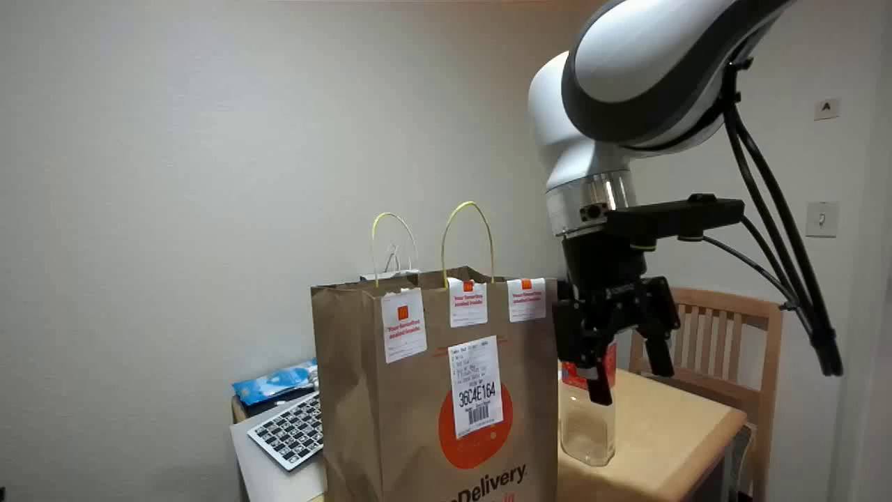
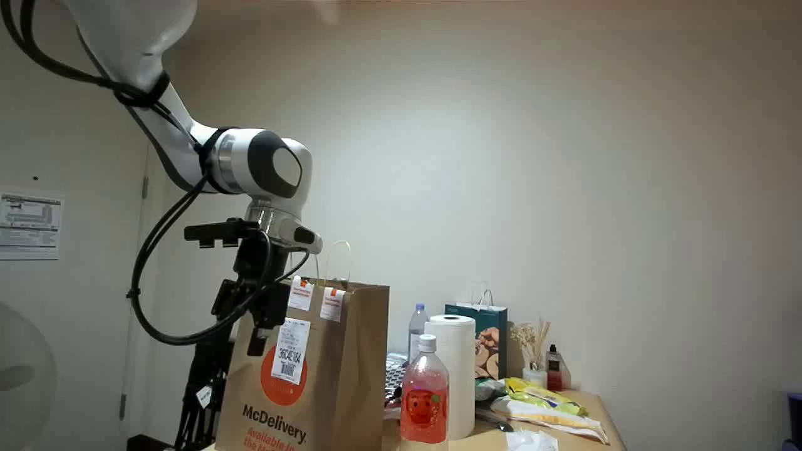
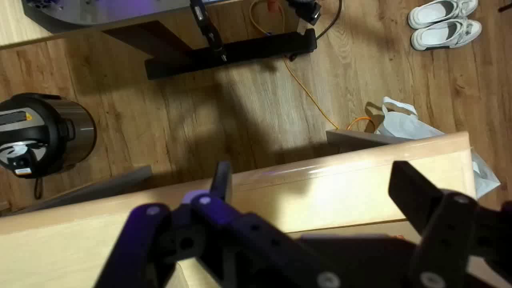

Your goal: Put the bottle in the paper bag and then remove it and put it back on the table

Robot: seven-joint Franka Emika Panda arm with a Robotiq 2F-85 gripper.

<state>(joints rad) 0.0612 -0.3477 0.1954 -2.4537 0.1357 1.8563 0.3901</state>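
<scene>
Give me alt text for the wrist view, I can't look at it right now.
The open end effector reaches in from the bottom, with the pale wooden table showing between its dark, blurred fingers. Past the table's edge lies the wood floor, with a cooker at left and white shoes at upper right.

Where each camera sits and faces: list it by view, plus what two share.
Exterior view: apart from the arm, facing the paper bag and keyboard; arm and jaws at picture right.
Exterior view: apart from it, facing paper bag and paper towel roll; arm and jaws at picture left.
Wrist view: on the arm, facing down at table and floor; open jaws show.
Both exterior views share the paper bag, bottle, arm and jaws.
</scene>
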